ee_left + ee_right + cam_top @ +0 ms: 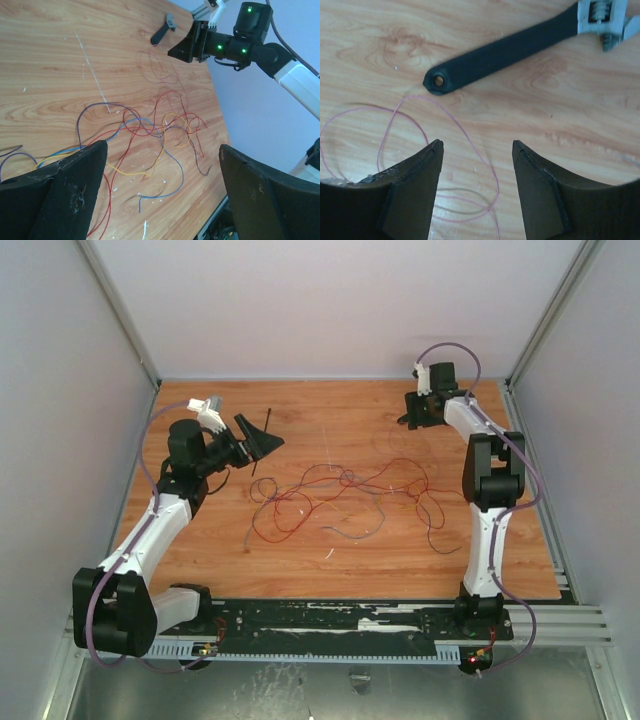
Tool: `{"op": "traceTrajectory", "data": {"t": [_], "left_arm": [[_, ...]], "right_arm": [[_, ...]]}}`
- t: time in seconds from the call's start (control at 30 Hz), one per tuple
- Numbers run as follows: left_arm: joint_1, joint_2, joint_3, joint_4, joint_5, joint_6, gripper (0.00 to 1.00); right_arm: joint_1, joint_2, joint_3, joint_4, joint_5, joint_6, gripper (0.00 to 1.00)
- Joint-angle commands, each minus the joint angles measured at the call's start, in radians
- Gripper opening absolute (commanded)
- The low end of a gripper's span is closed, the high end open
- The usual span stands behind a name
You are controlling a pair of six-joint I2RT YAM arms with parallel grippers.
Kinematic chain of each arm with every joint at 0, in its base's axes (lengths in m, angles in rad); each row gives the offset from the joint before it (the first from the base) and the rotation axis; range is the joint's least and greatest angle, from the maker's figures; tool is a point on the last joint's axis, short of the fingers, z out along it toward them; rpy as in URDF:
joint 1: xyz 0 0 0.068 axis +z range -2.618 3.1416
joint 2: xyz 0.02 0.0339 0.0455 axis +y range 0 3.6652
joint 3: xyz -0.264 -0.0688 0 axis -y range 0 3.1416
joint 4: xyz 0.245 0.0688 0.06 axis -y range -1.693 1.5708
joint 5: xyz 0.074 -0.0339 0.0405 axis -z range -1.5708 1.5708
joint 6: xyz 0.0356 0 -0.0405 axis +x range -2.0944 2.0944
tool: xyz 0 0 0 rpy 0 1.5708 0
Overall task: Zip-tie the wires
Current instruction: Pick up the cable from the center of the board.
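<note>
One tangle, the wires (pixel 345 495), lies loose at table centre; the zip tie (pixel 256 466) lies at its 10 o'clock beside the left gripper (pixel 262 438), jaws spread and empty. We judge pickup not yet made; next needs a fine pinch on the tie. The right gripper (pixel 476 145), parted and empty, hovers at 1 o'clock, near a wrench (pixel 520 47).

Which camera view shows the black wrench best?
The right wrist view: the wrench lies close to the camera, its black handle, end hole and grey head visible. The left wrist view shows it small and far away. In the top view I cannot make it out.
</note>
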Motion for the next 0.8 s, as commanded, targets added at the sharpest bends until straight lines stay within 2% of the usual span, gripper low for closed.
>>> {"op": "traceTrajectory", "data": {"t": [0.0,0.27,0.5,0.63,0.77], "left_arm": [[-0.009,0.006,0.025,0.04,0.025,-0.003,0.98],[-0.01,0.025,0.028,0.041,0.029,0.001,0.98],[-0.01,0.039,0.034,0.049,0.034,0.002,0.98],[-0.011,0.044,0.042,0.049,0.042,0.005,0.98],[-0.01,0.047,0.059,0.049,0.043,0.008,0.98]], "right_arm": [[0.016,0.048,0.077,0.025,-0.017,-0.053,0.6],[0.027,0.102,0.121,0.026,-0.026,-0.078,0.59],[0.034,0.123,0.129,0.025,-0.027,-0.083,0.48],[0.033,0.13,0.132,0.016,-0.033,-0.083,0.35],[0.036,0.105,0.146,-0.007,-0.009,-0.091,0.1]]}}
